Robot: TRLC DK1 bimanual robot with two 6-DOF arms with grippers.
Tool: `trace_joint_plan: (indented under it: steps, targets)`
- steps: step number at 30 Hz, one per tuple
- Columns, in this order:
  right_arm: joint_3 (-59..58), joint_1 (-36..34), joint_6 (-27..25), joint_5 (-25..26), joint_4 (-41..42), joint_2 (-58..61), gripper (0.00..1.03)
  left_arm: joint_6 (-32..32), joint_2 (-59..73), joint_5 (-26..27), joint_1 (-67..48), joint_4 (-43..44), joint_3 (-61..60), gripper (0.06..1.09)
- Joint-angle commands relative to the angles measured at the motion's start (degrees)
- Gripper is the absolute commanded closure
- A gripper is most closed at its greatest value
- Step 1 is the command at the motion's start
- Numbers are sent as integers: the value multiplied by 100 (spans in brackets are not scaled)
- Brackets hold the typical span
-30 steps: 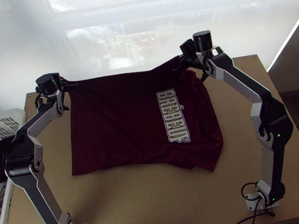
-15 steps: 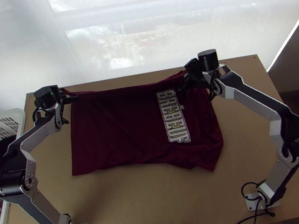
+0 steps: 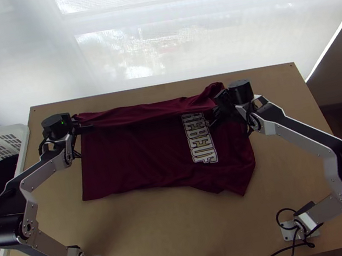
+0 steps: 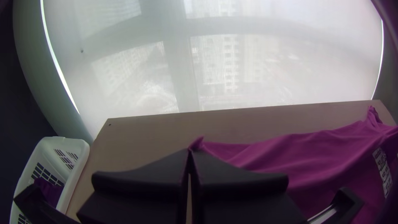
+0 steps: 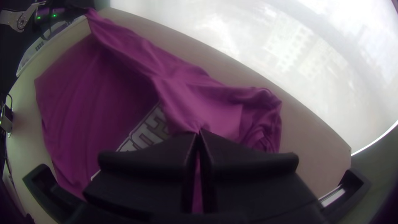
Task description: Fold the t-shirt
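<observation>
The dark red t-shirt [image 3: 133,155] lies across the table, its far edge raised and folded over toward the near side as a long strip. Part of the white lettering [image 3: 201,141] stays uncovered. At the strip's left end is my left gripper [image 3: 89,127]; my right gripper [image 3: 215,115] is at its right part, above the lettering. In the left wrist view the left gripper [image 4: 190,152] is shut on a corner of the t-shirt [image 4: 315,157]. The right wrist view has the right gripper [image 5: 199,133] shut on the edge of the t-shirt [image 5: 199,99], with bunched cloth beyond it.
A white basket [image 3: 23,134] holding dark and grey cloth stands against the table's left side. Bare wood of the table [image 3: 173,228] lies between the t-shirt and the arms' bases. Cables run along the near edge. Behind the far edge hangs a pale translucent curtain [image 3: 154,35].
Both grippers have come toward the near side and drawn the t-shirt's far edge over with them, the right one farther. The fold now covers the top of the lettering.
</observation>
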Motion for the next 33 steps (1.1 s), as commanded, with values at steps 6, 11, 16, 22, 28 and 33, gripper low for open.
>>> trace_joint_plan:
  steps: [6,11,16,22,28,33]
  targets:
    - [-984,255,25,10,155,-369,100,-51,-414,-6,-49,118,-887,105]
    - [-1274,282,43,10,322,-361,100,-42,-485,-6,-49,188,-1107,105]
    - [-1441,255,34,10,436,-352,100,-42,-467,-15,-23,214,-1195,105]
    - [-1669,150,-1,19,515,-334,100,19,-353,-23,65,258,-1256,105]
    - [-1819,97,-1,28,629,-325,100,81,-160,-23,100,390,-1177,105]
    - [-1757,97,34,28,691,-246,100,54,16,-32,12,408,-1133,105]
